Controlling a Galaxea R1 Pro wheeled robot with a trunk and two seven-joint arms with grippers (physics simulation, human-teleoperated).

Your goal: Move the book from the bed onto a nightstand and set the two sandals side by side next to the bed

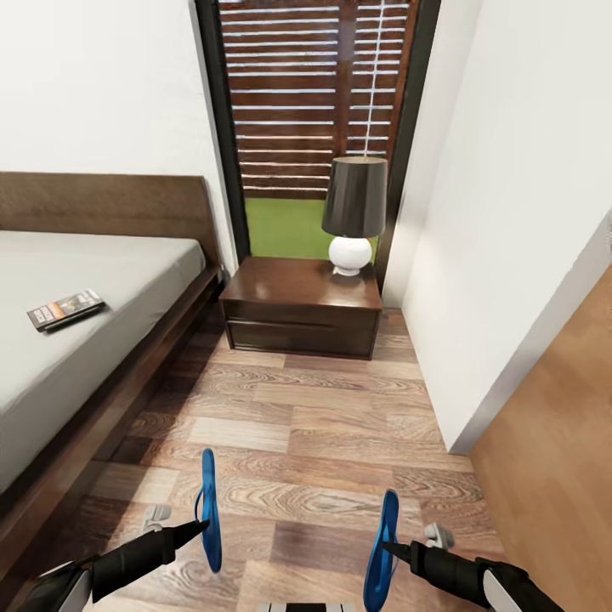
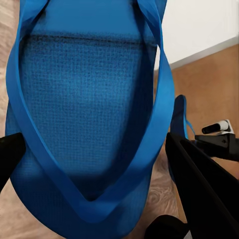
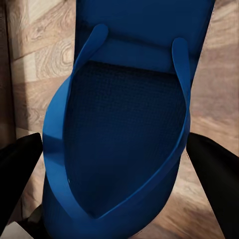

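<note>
In the head view, each of my grippers holds a bright blue sandal on edge above the wood floor. My left gripper (image 1: pixel 201 529) is shut on the left sandal (image 1: pixel 209 508), which also shows close up (image 2: pixel 89 109) between black fingers (image 2: pixel 199 179). Further right, my right gripper (image 1: pixel 389 548) is shut on the right sandal (image 1: pixel 382 552), and its sole (image 3: pixel 129 134) sits between dark fingers (image 3: pixel 219 174). The book (image 1: pixel 66 308) lies on the grey mattress of the bed (image 1: pixel 127 280) at the left. A dark nightstand (image 1: pixel 302 310) stands ahead beside the bed.
A black-shaded lamp (image 1: pixel 353 212) with a white base sits on the nightstand's right rear corner. A white wall (image 1: pixel 510 212) closes the right side, leaving a narrow strip of plank floor (image 1: pixel 297 425) between it and the bed. A slatted-fence window is behind.
</note>
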